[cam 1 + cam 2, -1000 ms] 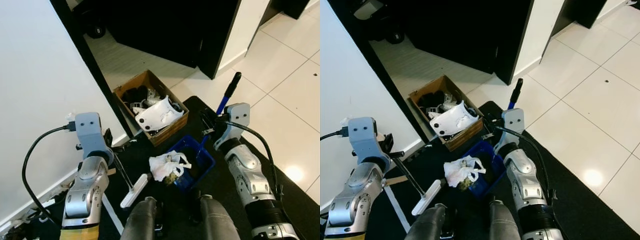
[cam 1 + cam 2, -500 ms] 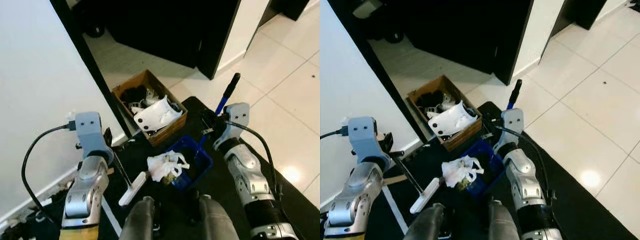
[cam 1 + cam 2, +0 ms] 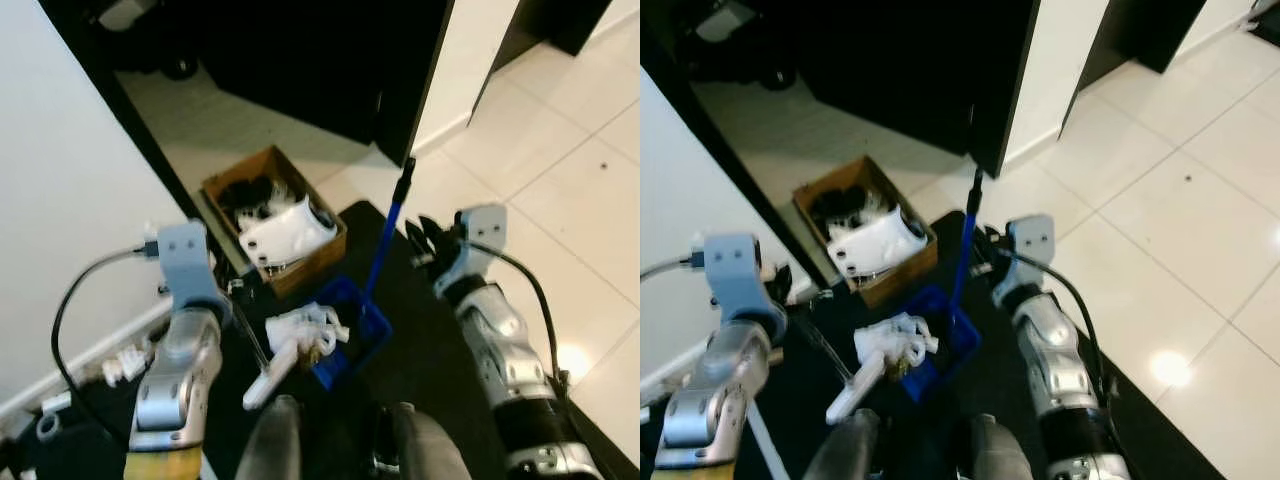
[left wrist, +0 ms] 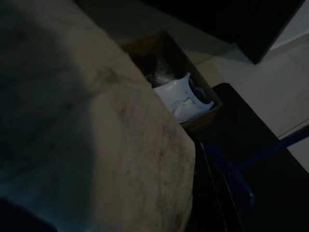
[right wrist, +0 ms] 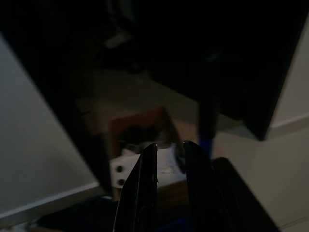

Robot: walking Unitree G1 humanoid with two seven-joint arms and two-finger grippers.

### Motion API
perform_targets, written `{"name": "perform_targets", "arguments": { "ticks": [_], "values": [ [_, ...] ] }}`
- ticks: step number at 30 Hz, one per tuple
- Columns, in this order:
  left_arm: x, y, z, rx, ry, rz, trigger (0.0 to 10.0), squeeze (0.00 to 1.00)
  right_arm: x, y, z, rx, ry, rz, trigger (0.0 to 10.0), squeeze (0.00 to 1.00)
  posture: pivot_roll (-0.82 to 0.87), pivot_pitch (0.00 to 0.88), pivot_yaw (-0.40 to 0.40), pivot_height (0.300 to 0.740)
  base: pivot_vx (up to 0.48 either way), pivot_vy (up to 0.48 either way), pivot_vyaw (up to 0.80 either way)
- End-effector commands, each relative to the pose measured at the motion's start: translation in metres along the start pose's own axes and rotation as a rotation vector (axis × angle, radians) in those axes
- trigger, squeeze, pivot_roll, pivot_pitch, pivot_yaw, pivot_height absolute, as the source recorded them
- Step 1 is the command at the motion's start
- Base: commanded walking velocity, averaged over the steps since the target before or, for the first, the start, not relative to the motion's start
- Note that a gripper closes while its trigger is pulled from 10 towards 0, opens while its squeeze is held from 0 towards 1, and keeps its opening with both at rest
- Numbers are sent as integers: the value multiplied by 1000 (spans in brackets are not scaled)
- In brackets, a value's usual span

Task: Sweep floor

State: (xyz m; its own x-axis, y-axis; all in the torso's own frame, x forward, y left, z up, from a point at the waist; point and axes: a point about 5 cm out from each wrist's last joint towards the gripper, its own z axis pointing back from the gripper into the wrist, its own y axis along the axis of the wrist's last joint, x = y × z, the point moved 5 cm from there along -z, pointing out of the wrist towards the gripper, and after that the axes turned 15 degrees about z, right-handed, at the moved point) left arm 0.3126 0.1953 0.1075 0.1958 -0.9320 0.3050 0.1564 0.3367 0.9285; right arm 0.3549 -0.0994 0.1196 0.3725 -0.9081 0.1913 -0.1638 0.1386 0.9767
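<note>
The blue dustpan (image 3: 345,335) sits on the black mat (image 3: 440,350) at centre, its long handle (image 3: 388,235) rising toward 12 o'clock, free of the right gripper (image 3: 425,240) at 3 o'clock (jaws open, empty). The left gripper (image 3: 235,295) at 9 o'clock carries the broom (image 3: 268,365); its jaws' gap can't be told. A cardboard box (image 3: 275,225) lies at 11 o'clock.

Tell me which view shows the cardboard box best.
The left eye view: the cardboard box lies whole and well lit, white and dark clutter inside. The right eye view matches it. Both wrist views show it dim and partly blocked.
</note>
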Motion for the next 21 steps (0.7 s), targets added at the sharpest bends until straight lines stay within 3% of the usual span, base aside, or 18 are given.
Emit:
{"name": "perform_targets", "arguments": {
  "ticks": [1,11,21],
  "values": [
    [-6,-5,1,-13,25,-13,10000,0,6,-7,5,-27,-14,5,10000,0,30,187,29,740,0,0,0],
    [-12,-8,0,-27,63,-21,10000,0,7,-6,5,-27,-13,7,10000,0,29,187,29,740,0,-310,0],
    [-20,-10,-2,-33,103,-20,10000,0,7,-7,6,-29,-14,9,10000,0,26,190,30,740,283,0,0]
  ]
}}
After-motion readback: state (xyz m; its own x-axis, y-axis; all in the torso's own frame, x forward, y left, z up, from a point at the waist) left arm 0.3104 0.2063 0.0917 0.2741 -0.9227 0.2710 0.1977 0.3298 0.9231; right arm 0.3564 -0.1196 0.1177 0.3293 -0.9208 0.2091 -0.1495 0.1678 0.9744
